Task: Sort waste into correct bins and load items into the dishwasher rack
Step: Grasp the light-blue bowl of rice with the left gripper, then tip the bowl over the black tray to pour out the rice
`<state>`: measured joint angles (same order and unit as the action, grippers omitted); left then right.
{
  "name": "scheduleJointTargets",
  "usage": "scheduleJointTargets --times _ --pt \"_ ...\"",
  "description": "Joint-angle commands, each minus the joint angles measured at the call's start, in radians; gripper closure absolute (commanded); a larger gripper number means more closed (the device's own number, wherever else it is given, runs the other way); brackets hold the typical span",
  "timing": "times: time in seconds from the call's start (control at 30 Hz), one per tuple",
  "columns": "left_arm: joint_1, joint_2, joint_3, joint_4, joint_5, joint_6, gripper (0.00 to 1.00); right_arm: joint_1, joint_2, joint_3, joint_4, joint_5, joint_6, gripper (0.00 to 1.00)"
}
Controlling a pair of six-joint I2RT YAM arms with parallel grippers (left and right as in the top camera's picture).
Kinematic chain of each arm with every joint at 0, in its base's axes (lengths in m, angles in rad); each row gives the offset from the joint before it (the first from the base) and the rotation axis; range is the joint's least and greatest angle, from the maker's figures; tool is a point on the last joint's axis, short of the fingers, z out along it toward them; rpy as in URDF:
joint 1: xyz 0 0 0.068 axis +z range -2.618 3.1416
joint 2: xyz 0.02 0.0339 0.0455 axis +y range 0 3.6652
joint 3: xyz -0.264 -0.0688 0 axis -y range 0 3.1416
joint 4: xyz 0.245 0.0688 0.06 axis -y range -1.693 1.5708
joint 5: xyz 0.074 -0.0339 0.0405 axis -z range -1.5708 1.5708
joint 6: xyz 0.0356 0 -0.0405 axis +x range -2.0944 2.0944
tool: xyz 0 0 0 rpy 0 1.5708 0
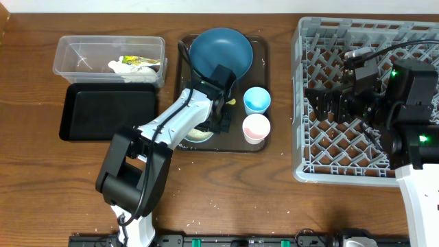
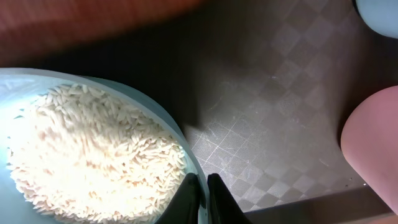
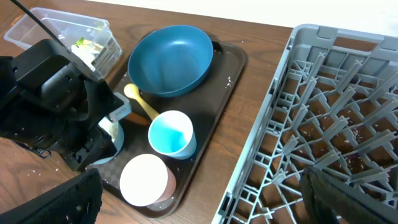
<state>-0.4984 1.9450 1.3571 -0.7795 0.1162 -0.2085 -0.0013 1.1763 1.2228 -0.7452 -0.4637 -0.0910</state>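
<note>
Overhead, far left: clear plastic tub (image 1: 75,49) holding the crumpled white paper with yellow-green wrapper (image 1: 134,65). Shallow black tray (image 1: 110,113) sits just in front of it, nothing visible inside.

Left gripper (image 2: 201,186) is over the near left part of the dark brown serving tray (image 1: 259,72). In the left wrist view its fingers are pinched onto the rim of the small light blue bowl (image 2: 15,84), which holds the heap of white rice (image 2: 93,155).

Key relation: both bins lie left of that claw, the black tray nearer. The left arm is much closer to them than the right. Which bin suits rice is a guess; probably the black one.

Further right on the serving tray: large dark blue bowl (image 1: 221,51), pale yellow spoon (image 3: 142,102), light blue cup (image 1: 256,101), pink cup (image 1: 256,127).

Far right: grey dishwasher rack (image 1: 299,137), no dishes in it. Right gripper (image 1: 331,104) hovers above it, fingers spread, holding nothing.

Hidden: the arm covers most of the rice bowl from overhead. An orange-brown stick shows by the yellow spoon in the right wrist view.
</note>
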Motion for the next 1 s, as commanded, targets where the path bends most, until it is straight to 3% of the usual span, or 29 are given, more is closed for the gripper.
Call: scheduleJointTargets --times 0.0,0.47,0.97 --pt "0.002 -0.001 0.011 -0.007 -0.003 -0.007 0.94 0.020 0.002 0.019 -0.004 -0.012 0.008 0.01" --pt "0.080 -0.168 0.141 -0.153 0.021 -0.085 0.94 0.020 0.002 0.019 -0.004 -0.012 0.008 0.01" --pt "0.579 -0.221 0.137 -0.184 0.342 -0.045 0.94 0.020 0.002 0.019 -0.005 -0.012 0.008 0.01"
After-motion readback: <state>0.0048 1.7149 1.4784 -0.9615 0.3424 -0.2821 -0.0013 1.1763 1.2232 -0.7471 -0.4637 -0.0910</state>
